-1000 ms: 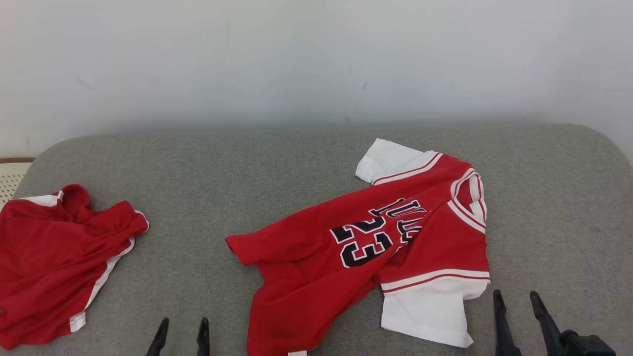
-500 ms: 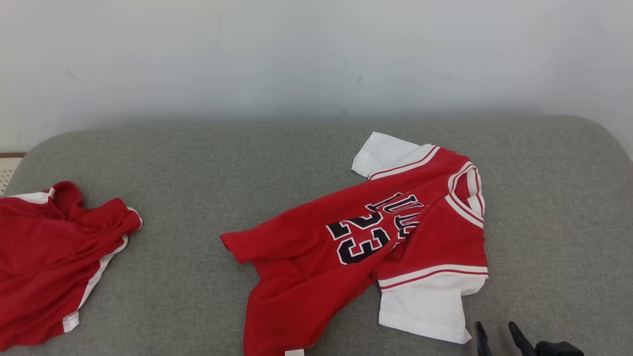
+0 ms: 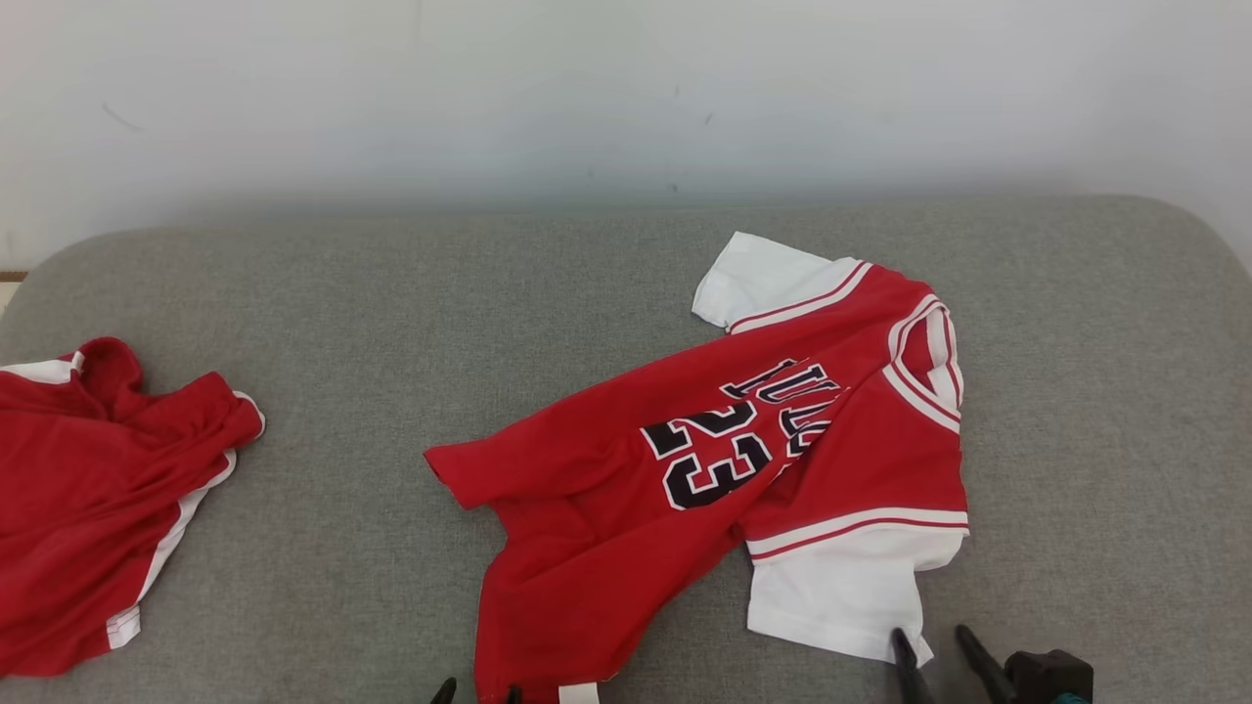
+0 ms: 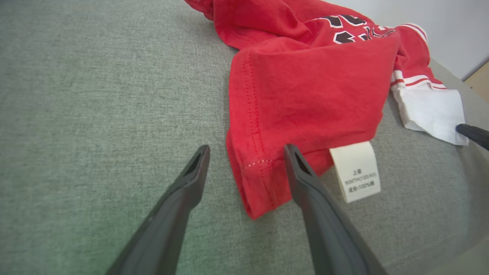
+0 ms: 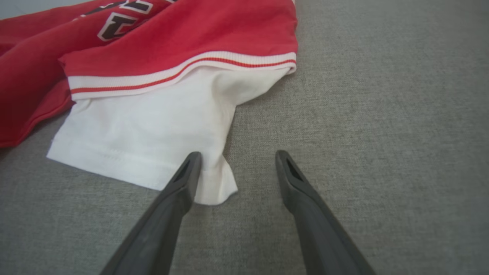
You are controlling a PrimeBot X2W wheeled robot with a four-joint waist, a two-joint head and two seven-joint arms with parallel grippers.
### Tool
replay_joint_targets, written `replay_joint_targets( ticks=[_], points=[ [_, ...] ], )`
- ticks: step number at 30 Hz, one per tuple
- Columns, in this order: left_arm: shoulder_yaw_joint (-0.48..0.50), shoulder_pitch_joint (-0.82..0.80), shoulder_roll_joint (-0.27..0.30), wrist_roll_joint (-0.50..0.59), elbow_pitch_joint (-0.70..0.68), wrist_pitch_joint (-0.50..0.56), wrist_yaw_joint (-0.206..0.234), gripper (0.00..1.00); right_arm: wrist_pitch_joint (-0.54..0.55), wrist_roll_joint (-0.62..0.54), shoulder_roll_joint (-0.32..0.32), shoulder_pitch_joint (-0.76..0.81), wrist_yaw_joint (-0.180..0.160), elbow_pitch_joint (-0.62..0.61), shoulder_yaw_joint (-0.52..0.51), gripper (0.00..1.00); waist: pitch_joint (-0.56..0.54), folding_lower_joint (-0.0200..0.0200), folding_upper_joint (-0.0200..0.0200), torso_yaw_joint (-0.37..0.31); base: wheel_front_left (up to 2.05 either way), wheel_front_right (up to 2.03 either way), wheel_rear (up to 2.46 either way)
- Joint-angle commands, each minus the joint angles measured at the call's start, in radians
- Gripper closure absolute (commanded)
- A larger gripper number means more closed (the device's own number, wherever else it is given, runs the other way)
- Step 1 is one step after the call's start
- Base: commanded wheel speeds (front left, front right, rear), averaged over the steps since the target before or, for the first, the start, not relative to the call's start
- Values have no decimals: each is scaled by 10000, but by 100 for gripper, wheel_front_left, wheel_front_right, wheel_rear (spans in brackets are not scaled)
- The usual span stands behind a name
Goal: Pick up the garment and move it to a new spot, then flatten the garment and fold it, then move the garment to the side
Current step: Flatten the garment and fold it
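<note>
The garment [image 3: 704, 469] is a red jersey with a black "23" and white sleeves, lying crumpled on the grey cushion [image 3: 391, 313]. My left gripper [image 3: 477, 694] is open at the jersey's near hem. In the left wrist view the red hem corner [image 4: 259, 179] lies between that gripper's [image 4: 244, 152] spread fingers, beside a white care label [image 4: 357, 172]. My right gripper [image 3: 931, 638] is open at the near white sleeve [image 3: 831, 596]. In the right wrist view the sleeve's corner [image 5: 214, 183] sits by the left finger of that gripper [image 5: 237, 156], with nothing pinched.
A second red garment with white trim [image 3: 88, 489] lies at the cushion's left end. A pale wall [image 3: 626, 98] stands behind the cushion. The cushion's rounded corner [image 3: 1193, 235] is at the far right. Bare grey fabric lies between the two garments.
The head camera has shifted, so the scene sits higher in the picture. Both open grippers have drawn in: the left to the red hem, the right to the white sleeve's corner.
</note>
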Motion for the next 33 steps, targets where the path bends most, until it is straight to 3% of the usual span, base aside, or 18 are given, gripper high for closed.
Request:
replay_joint_targets(
  ticks=[1, 9, 10, 11, 12, 13, 14, 15, 16, 17, 25, 33],
  points=[
    [-78, -132, 11, -76, 136, -51, 6, 0, -75, 84, -2, -62, -6, 103, 117, 0, 38, -1, -1, 13, 0, 0, 0],
    [-368, -367, 11, -335, 313, -51, 117, 0, -111, 401, -1, -294, -6, 778, 594, 0, 16, -1, -1, 28, 0, 0, 0],
    [-419, -359, 11, -386, 320, -51, 114, 7, -113, 434, -1, -309, -6, 868, 644, 0, 3, -1, -1, 24, 0, 0, 0],
    [-459, -343, 11, -422, 355, -51, 111, 51, -111, 463, -2, -318, -6, 958, 687, 0, -11, -1, -1, 21, 0, 0, 0],
    [-489, -319, 12, -440, 398, -51, 120, 78, -46, 504, 9, -312, -6, 1061, 743, 5, -22, -1, -1, 21, 0, 0, 0],
    [-527, -298, 12, -445, 475, -51, 124, 85, 23, 547, 28, -326, -5, 1151, 827, 14, -31, -1, -1, 21, 0, 0, 0],
    [-561, -295, 12, -467, 532, -51, 126, 73, 22, 587, 40, -359, -2, 1231, 880, 51, -44, -1, -1, 22, 0, 0, 0],
    [-601, -283, 12, -569, 635, -51, 91, 71, 41, 627, 62, -393, -2, 1327, 943, 57, -53, -1, -1, 24, 0, 0, 0],
    [-658, -283, 10, -638, 761, -51, 46, 95, 93, 690, 101, -412, -2, 1414, 1046, 100, -68, -1, -1, 27, 0, 0, 0],
    [-692, -319, 12, -666, 870, -51, 27, 100, 131, 720, 122, -427, -2, 1472, 1109, 100, -79, -1, -1, 33, 0, 0, 0],
    [-334, -241, 12, -581, 294, -51, 217, 100, -138, 1075, -135, -558, -9, 1308, 1008, 100, -194, -1, -1, 38, 0, 0, 0],
    [667, 667, 49, 3, -1525, -50, 315, 100, -123, 2226, -769, 507, -8, -462, 652, 100, -387, -1, -1, 39, 0, 0, 0]
  ],
)
